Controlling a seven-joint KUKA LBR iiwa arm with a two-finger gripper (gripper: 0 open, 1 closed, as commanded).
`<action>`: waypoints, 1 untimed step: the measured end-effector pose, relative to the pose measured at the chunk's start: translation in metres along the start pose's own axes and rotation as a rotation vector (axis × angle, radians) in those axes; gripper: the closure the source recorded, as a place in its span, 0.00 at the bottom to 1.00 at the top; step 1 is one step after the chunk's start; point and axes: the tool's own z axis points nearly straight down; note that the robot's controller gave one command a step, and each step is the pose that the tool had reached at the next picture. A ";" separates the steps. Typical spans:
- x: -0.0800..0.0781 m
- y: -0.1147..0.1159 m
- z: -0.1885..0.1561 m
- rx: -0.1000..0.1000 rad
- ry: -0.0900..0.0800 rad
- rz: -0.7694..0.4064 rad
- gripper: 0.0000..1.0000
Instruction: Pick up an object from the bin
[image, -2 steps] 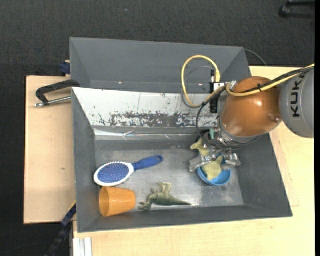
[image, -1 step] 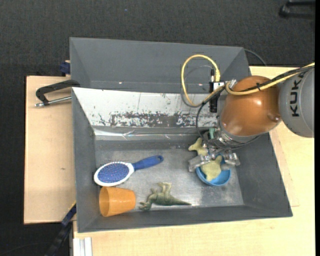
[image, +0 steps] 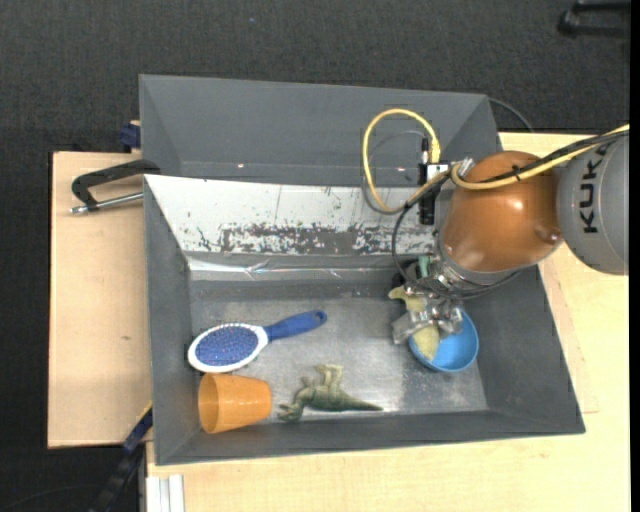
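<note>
- Grey metal bin, camera view: four sloping walls run down to a flat floor, the back wall scuffed and scratched along its lower part.
- Along the left of the floor lies a blue hairbrush with a white-rimmed blue bristle pad. Its handle points right and a little toward the back, ending about mid-floor.
- Just in front of the brush head an orange cup lies on its side in the front-left corner, close against the front wall, mouth toward the left.
- A green toy dinosaur lies to the right of the cup, along the front edge of the floor, its tail stretched to the right.
- Bare floor runs down the middle — from the brush handle's tip across to the right-hand things, and back to the foot of the rear wall.
- At the right end of the floor sits a blue bowl, near the right wall and well apart from the brush, cup and dinosaur. A pale yellow thing shows inside it, at its left side.
- The arm reaches in over the right rim, its wrist under a rounded orange cover, with a yellow cable looping up against the back wall.
- The gripper is low over the bowl's left rim, just above the pale yellow thing — whether it is apart, together or clamped on anything, I cannot tell.
</note>
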 end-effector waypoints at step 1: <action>-0.002 -0.003 -0.065 0.009 0.001 0.004 1.00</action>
